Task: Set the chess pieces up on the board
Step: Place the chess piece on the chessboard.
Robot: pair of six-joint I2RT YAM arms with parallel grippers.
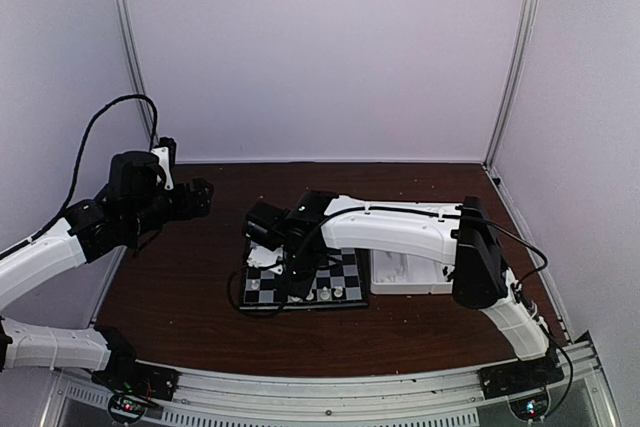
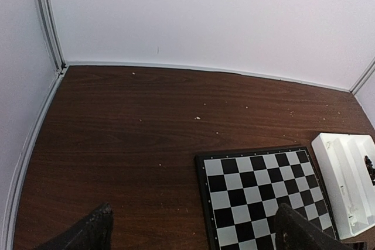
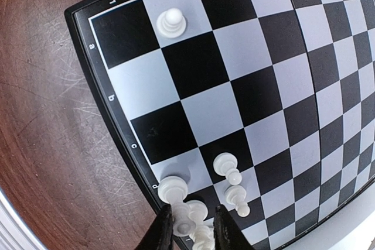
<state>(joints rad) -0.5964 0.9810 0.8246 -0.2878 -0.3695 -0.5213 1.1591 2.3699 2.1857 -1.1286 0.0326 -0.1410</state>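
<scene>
Narrowly open right gripper (image 3: 193,210) loosely astride a white chess piece (image 3: 187,221) by the board (image 3: 140,86) rim

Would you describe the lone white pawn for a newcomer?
Find the chessboard corner where rim labels 1 and a meet. The white pawn stands alone on the pale square beside the corner square; other white pieces cluster by the right tool.

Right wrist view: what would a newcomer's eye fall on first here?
A cluster of white pieces crowds the rim of the board at the bottom, where the right gripper has its jaws either side of one. A lone white pawn stands apart near the top-left corner.
</scene>
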